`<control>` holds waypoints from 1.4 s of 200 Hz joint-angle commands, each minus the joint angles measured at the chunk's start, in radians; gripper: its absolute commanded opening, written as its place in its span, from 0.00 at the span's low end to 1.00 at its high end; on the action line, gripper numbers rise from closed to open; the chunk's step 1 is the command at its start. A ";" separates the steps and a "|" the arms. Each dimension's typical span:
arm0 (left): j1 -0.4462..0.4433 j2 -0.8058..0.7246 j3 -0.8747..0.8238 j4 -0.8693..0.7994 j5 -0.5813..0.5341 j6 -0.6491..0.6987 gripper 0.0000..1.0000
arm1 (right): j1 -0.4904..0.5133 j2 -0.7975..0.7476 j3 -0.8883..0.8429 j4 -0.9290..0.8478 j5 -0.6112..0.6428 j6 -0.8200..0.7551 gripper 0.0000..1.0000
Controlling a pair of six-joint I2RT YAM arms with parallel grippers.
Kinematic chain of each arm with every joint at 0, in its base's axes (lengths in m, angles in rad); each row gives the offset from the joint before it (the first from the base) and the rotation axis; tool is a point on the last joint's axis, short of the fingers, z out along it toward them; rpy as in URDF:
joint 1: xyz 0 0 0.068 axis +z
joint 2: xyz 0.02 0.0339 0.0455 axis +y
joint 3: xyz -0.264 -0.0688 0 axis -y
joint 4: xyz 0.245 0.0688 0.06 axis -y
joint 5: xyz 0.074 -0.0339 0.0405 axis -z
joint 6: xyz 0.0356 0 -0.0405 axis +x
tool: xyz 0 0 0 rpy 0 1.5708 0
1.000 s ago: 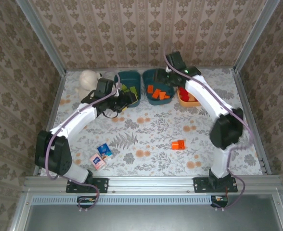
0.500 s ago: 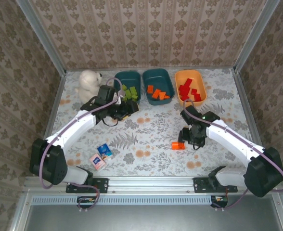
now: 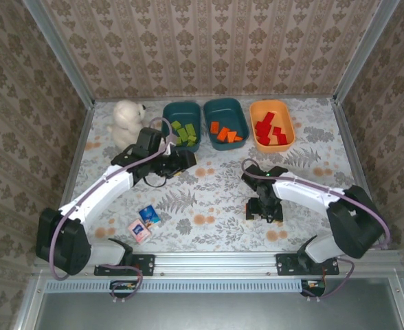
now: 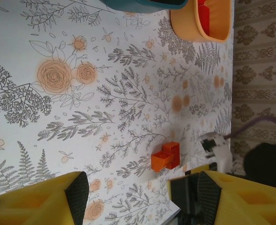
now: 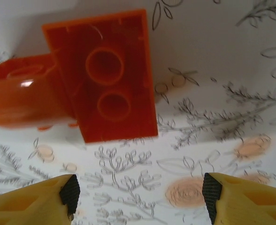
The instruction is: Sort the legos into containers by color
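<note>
Two joined orange legos (image 5: pixel 107 75) lie on the floral table just beyond the tips of my right gripper (image 5: pixel 140 197), which is open with nothing between its pads. From above, that right gripper (image 3: pixel 264 208) hovers low at front centre-right, covering the legos. In the left wrist view the same orange legos (image 4: pixel 166 156) lie on the table ahead. My left gripper (image 4: pixel 142 194) is open and empty, and from above the left gripper (image 3: pixel 180 160) sits just in front of the teal container (image 3: pixel 169 110) of green legos. A second teal container (image 3: pixel 240 110) holds orange legos. The orange container (image 3: pixel 289 127) holds red ones.
A white plush bear (image 3: pixel 128 117) sits at the back left. A pink carton (image 3: pixel 139 230) and a blue carton (image 3: pixel 149 216) lie near the front left. Metal rails and patterned walls bound the table on all sides.
My right arm swung from the back containers down to the front and came over the orange legos, its jaws widening. My left gripper drew back a little from the green tub.
</note>
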 commanded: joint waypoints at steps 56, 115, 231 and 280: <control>-0.006 -0.088 -0.039 0.004 0.022 -0.034 0.66 | -0.057 0.125 0.082 0.084 0.060 -0.085 0.67; 0.002 -0.138 -0.097 0.014 0.024 -0.064 0.67 | -0.122 0.162 0.115 0.087 0.064 -0.137 0.60; -0.035 -0.080 -0.067 0.078 0.072 -0.065 0.67 | -0.097 -0.062 0.139 -0.020 0.116 -0.045 0.26; 0.015 0.062 0.118 0.139 0.075 -0.134 0.67 | -0.093 0.112 0.585 -0.056 0.153 -0.208 0.26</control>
